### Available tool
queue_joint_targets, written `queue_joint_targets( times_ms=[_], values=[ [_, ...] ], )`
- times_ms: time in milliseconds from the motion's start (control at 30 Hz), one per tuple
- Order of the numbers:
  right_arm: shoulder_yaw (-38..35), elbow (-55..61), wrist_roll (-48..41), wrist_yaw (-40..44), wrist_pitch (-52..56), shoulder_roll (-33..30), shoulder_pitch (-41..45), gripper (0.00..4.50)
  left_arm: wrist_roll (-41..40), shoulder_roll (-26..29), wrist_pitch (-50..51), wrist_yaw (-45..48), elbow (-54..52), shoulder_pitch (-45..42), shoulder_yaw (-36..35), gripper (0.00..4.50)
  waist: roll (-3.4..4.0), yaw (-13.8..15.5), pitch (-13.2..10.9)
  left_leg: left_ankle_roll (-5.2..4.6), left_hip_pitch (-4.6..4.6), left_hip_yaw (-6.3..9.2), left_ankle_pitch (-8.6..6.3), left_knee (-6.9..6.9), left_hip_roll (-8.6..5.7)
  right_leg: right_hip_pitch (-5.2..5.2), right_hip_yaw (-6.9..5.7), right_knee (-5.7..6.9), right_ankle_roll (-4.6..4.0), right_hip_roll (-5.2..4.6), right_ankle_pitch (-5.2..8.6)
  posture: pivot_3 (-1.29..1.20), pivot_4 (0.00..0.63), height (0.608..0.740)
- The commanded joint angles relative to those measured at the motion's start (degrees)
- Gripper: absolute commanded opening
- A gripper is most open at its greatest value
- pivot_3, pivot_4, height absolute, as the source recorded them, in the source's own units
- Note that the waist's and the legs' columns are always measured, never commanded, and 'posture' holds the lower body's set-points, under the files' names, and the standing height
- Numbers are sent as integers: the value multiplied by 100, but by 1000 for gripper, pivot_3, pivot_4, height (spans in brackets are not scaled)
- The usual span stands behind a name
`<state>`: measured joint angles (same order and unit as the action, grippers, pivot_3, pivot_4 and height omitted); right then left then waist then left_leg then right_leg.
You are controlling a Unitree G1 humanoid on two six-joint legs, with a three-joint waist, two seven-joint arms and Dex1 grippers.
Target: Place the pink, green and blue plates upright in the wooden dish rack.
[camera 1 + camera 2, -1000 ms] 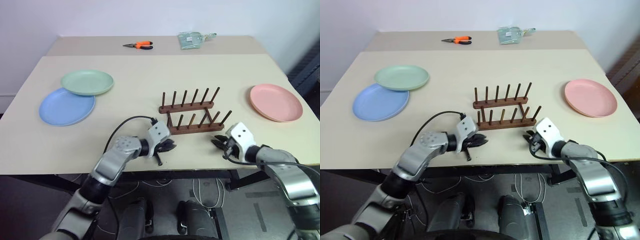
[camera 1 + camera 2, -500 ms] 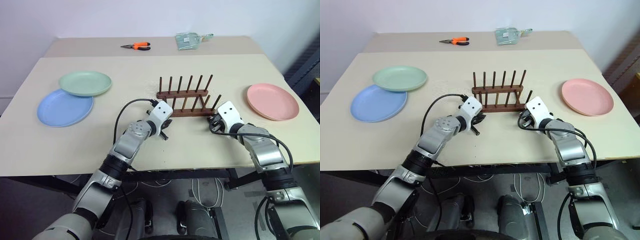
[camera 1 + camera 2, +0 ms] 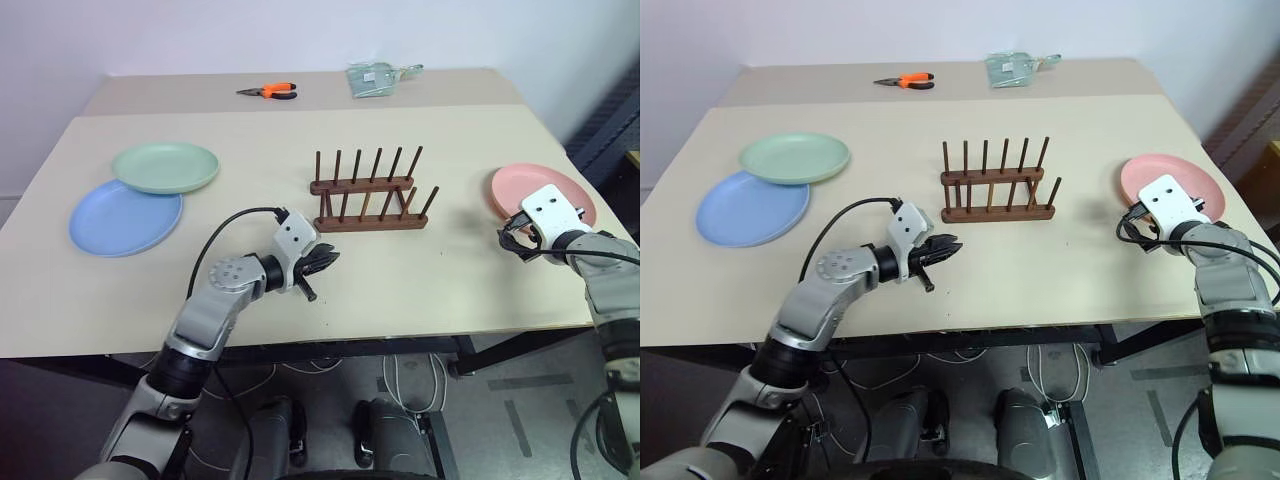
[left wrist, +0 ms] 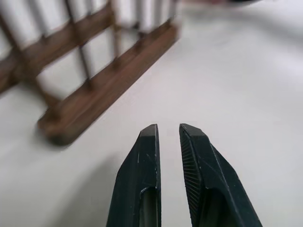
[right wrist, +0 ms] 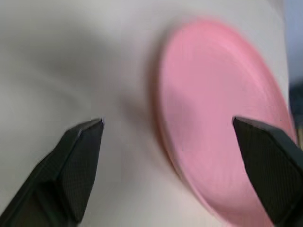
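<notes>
The wooden dish rack (image 3: pixel 365 205) stands empty at the table's middle, its pegs upright. The green plate (image 3: pixel 166 166) lies flat at the far left, its edge overlapping the blue plate (image 3: pixel 125 217) in front of it. The pink plate (image 3: pixel 520 185) lies flat at the right. My right gripper (image 3: pixel 522 232) is at the pink plate's near-left rim. It is open wide, and the plate's edge (image 5: pixel 222 142) shows between its fingertips. My left gripper (image 3: pixel 328 260) hovers in front of the rack's left end, shut on nothing (image 4: pixel 168 126).
Orange-handled pliers (image 3: pixel 272 91) and a greenish packet (image 3: pixel 375 78) lie on the far table section. The table's right edge runs just past the pink plate. Bare tabletop (image 3: pixel 440 270) stretches between the rack and the front edge.
My right arm has swung to the right, from beside the rack to the pink plate, and its jaws have opened wide. The left gripper stays shut near the rack's front.
</notes>
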<state>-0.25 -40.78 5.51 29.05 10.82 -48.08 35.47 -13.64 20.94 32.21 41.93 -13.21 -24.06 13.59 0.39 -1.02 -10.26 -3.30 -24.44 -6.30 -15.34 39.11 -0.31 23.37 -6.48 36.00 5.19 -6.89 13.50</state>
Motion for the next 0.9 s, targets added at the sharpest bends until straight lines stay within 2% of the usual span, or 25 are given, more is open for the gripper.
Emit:
queue_joint_targets(
  times_ms=[33,67,167,400,533,600,700,767,900],
  values=[
    [162,-1197,318,-160,-675,23,735,4459,-242,22,52,96,-252,-2,-150,654,5,-11,-3,0,0,-1,1,0,0,0,0,0,0,2,0,0,150,740],
    [231,-1580,393,-202,-810,62,936,4459,-237,18,58,63,-248,-12,-156,654,5,-10,-3,0,1,-3,2,0,0,0,2,1,0,5,0,0,150,740],
    [343,-2324,515,-192,-1150,168,1353,3613,-206,21,74,-14,-271,-10,-143,654,4,11,-4,-1,-1,-4,3,-1,1,-1,1,-1,2,9,0,0,150,740],
    [276,-2702,447,201,-1754,185,1647,163,-243,156,186,-100,-537,193,-203,654,6,16,-4,-1,-1,-6,3,0,1,-4,0,-1,5,11,1,0,150,740],
    [-111,-2172,-20,703,-1946,92,1570,68,-239,298,206,-152,-565,301,-301,654,8,5,-5,0,1,-6,3,-1,1,-4,1,-1,5,11,1,0,150,740],
    [-397,-1299,-434,1082,-1779,-16,1355,68,-271,382,223,-179,-591,352,-425,654,11,7,-7,0,1,-6,3,-1,2,-4,1,0,5,11,1,0,150,740],
    [-1162,983,-1801,1710,-344,29,936,68,-323,520,217,-166,-598,410,-600,654,26,27,-17,1,-1,-3,3,-2,5,-1,1,0,5,8,1,0,150,740],
    [-1789,2475,-3261,1629,1289,218,945,68,-345,598,186,-120,-523,407,-691,654,32,26,-20,1,-1,0,3,-2,5,-1,2,0,4,5,1,0,150,740],
    [-2583,4025,-5851,994,3602,745,1152,68,-334,682,86,-39,-304,307,-769,654,31,36,-19,5,-2,15,-2,-3,7,-1,-2,-3,2,-3,0,0,150,740]
  ],
)
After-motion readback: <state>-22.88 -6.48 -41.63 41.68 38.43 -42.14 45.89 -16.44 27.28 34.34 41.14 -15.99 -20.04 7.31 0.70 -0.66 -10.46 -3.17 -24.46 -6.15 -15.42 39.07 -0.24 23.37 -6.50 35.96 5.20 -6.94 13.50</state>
